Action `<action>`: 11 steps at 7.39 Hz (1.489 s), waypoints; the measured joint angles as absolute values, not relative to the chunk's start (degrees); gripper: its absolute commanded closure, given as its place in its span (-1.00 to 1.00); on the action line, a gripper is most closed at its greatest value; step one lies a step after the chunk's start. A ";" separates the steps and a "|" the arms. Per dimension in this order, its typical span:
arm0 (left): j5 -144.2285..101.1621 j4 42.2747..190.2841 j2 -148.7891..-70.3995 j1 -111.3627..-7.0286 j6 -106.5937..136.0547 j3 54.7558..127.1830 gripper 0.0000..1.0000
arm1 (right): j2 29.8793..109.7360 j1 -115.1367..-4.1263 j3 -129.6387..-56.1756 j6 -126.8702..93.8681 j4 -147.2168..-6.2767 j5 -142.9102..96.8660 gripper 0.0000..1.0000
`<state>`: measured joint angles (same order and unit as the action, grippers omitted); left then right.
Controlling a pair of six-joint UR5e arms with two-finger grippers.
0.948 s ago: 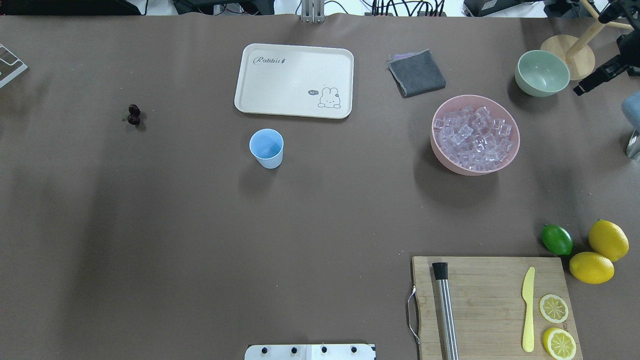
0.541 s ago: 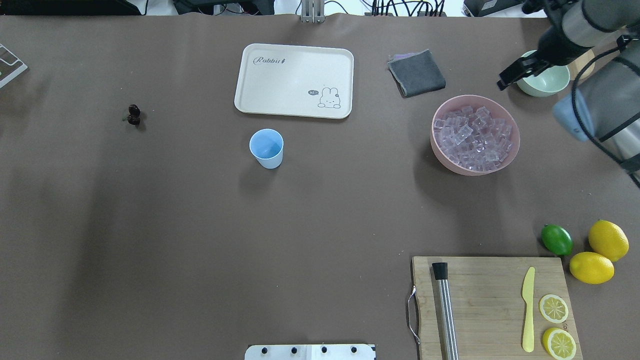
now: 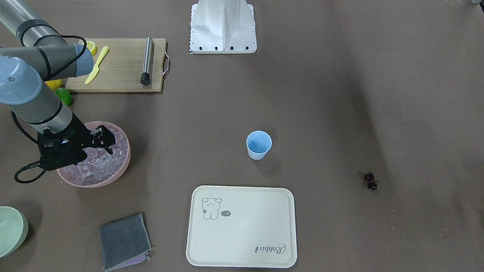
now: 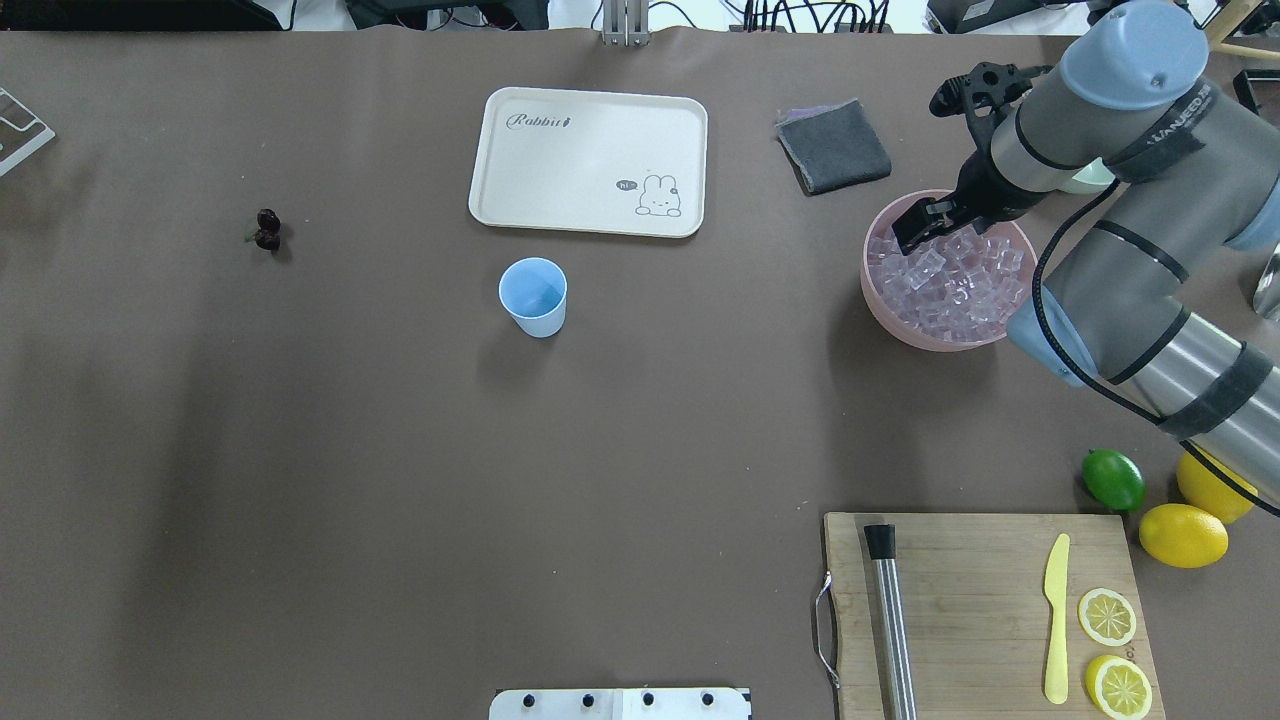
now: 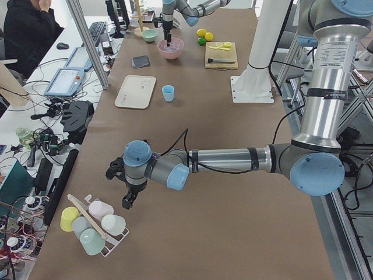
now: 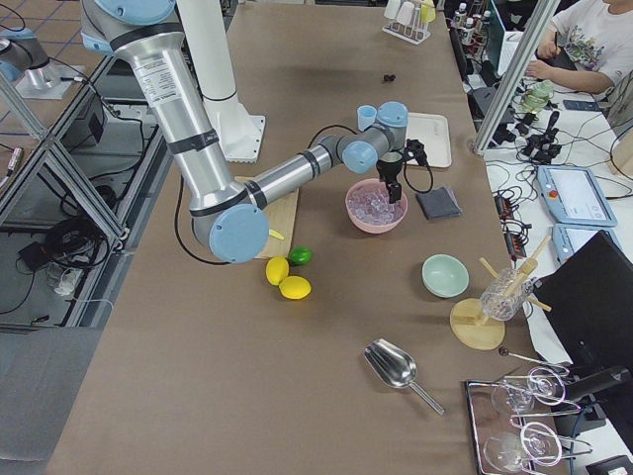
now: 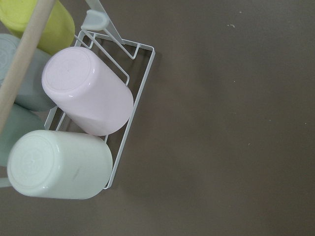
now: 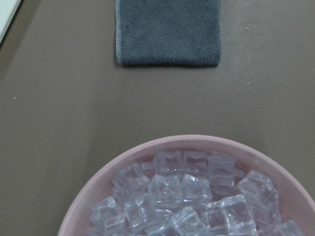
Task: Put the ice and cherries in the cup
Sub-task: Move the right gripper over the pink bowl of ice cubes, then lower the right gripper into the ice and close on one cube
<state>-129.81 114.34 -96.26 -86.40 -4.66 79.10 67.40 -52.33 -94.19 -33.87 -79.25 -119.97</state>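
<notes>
The light-blue cup [image 4: 533,295] stands upright mid-table, in front of the tray; it also shows in the front view [image 3: 259,144]. The dark cherries [image 4: 267,229] lie far to the left on the bare table. The ice [image 4: 950,285] is heaped in the pink bowl [image 4: 866,275]. My right gripper [image 4: 915,225] hangs just over the bowl's back-left part, fingers apart and empty; its wrist view looks down on the ice [image 8: 197,196]. My left gripper [image 5: 127,201] is far off beside a mug rack; I cannot tell if it is open.
A cream tray [image 4: 588,160] and a grey cloth [image 4: 833,145] lie behind the cup. A cutting board [image 4: 980,600] with a metal muddler, knife and lemon slices sits front right, next to a lime [image 4: 1113,479] and lemons [image 4: 1183,535]. The pale green bowl [image 3: 9,230] is beyond the pink bowl.
My right arm has swung in from the far right edge, past the green bowl, to above the pink bowl of ice. The cup, cherries and the rest have not moved.
</notes>
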 measured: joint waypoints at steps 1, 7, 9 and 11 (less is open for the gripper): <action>-129.81 114.34 -96.21 -86.40 -4.66 79.14 -0.96 | 68.38 -51.13 -95.59 -34.73 -79.26 -119.55 -0.99; -129.74 116.58 -95.00 -86.42 -2.72 80.21 -0.96 | 72.10 -49.31 -99.03 -36.76 -79.74 -115.07 -0.99; -129.29 119.33 -95.37 -85.08 3.61 81.47 -0.95 | 74.15 -49.79 -98.39 -36.74 -80.11 -115.40 -0.99; -129.21 121.67 -95.59 -83.56 5.82 81.80 -0.95 | 74.18 -50.60 -99.26 -36.74 -82.55 -116.05 -0.99</action>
